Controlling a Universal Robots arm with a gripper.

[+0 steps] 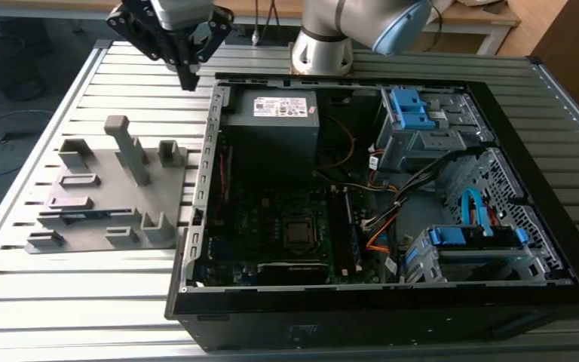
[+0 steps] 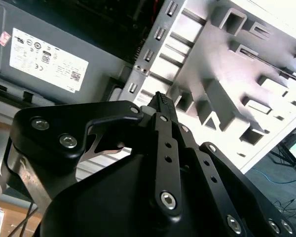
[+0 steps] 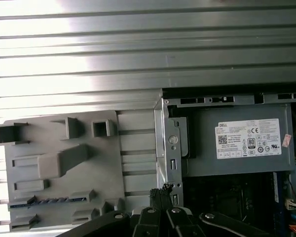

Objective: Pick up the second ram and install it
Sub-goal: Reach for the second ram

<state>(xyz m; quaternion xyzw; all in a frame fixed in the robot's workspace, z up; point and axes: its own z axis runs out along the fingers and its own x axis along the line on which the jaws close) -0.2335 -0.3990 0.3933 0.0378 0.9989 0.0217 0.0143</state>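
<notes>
Op: Gripper [image 2: 161, 98] sat closest to the lens in the second wrist view. Its fingers were pressed together with nothing between them.

Desk: And the second ram?

Op: Not picked up. In the first wrist view the second ram [image 3: 52, 201] sat in a slot of the grey fixture [image 3: 64, 163], well apart from the fingertips. In the exterior view, that fixture lay by the table [image 1: 68, 302] edge on the exterior view's left, with the slot on its side toward the near edge. I took it that the fixture was there to present the stick at a known spot where the fingers could close on it.

Desk: How was the arm standing?

Op: Its base [image 1: 320, 45] stood at the table's far edge, behind the computer case [image 1: 201, 181]. The wrist reached across toward the far corner on the exterior view's left, tool pointing straight down. The fingertips hung above bare slats, just outside the case wall and beyond the fixture's far end.

Desk: And the case?

Op: It lay on its side with the panel off, filling the table's middle and the exterior view's right. I judged that this was so the board faced up for a vertical insert. The power supply [image 1: 274, 124] sat nearest the gripper, the processor socket [image 1: 300, 230] mid-board, and the blue drive cages [image 1: 421, 113] toward the right edge. I couldn't tell which memory slots were filled.
</notes>
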